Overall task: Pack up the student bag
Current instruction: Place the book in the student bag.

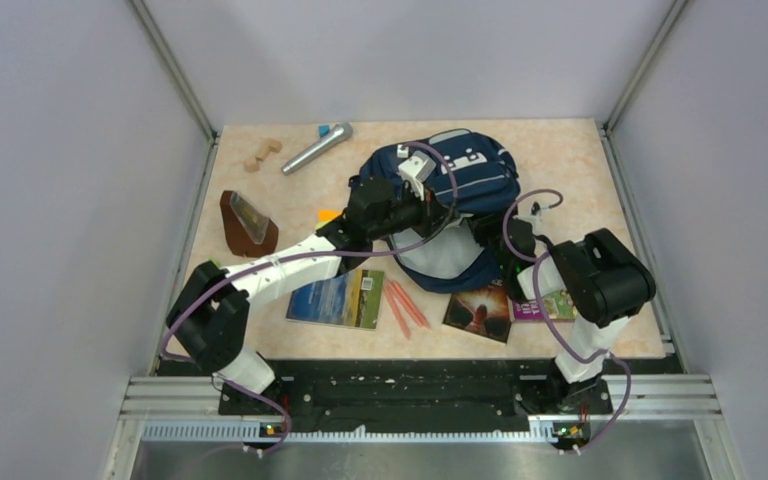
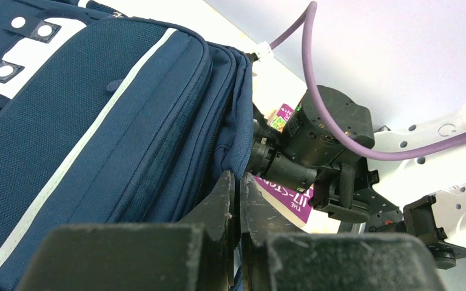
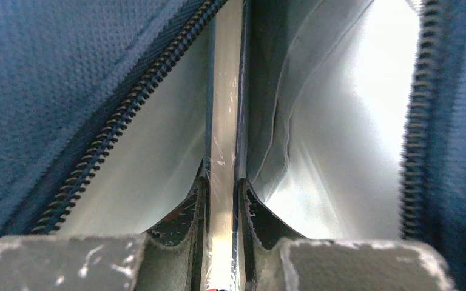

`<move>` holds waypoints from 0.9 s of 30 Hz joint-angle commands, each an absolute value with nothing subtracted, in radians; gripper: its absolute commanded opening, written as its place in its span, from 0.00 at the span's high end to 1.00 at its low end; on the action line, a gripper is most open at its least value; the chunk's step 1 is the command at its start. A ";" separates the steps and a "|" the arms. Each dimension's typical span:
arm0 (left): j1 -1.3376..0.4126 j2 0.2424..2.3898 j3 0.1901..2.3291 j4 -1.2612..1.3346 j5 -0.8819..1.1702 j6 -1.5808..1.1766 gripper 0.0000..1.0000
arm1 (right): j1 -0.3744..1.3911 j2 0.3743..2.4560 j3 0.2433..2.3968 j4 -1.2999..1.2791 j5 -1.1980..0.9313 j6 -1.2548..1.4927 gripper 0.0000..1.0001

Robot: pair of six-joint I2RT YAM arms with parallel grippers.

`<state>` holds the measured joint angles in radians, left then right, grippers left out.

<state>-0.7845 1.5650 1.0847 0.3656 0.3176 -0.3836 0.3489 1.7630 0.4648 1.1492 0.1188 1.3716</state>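
Writing first. The purple book (image 2: 286, 197), seen in the left wrist view beneath the right arm, has white lettering that reads upside down. "THE" is legible; the rest is cut off. The white patch (image 1: 465, 155) on the front pocket of the student bag (image 1: 480, 185) carries dark marks, too small to read from above. The landscape-cover book (image 1: 338, 298), lower centre of the top view, has a pale label at one corner, which is unreadable.

The student bag lies upper centre in the top view on the worktop (image 1: 580, 170), with its front pocket up and its open mouth toward the bottom of the frame.

Left pincer (image 2: 236, 182): the fingers are pressed together at bottom centre of its own view. The tips sit right at the bag's seamed rim, and a fold of navy fabric appears to be nipped between them. The bag fills the upper left of that frame.

Right pincer (image 3: 222, 182): the gap is narrow, clamped on a thin flat item (image 3: 224, 91) that is pale, seen edge-on and upright in centre frame. The fingers and the item sit inside the bag's mouth — zip teeth (image 3: 121, 115) run up both sides, with grey lining (image 3: 334, 121) behind.
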 commanded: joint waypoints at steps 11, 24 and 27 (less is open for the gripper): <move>-0.795 1.470 1.074 0.501 0.348 -0.408 1.00 | 0.443 1.813 0.627 1.162 0.380 1.229 0.92; -0.786 1.408 1.064 0.405 0.266 -0.317 1.00 | 0.454 1.682 0.576 1.090 0.398 1.079 0.32; -0.778 1.409 1.066 0.390 0.258 -0.318 1.00 | 0.460 1.626 0.563 1.039 0.382 1.050 0.22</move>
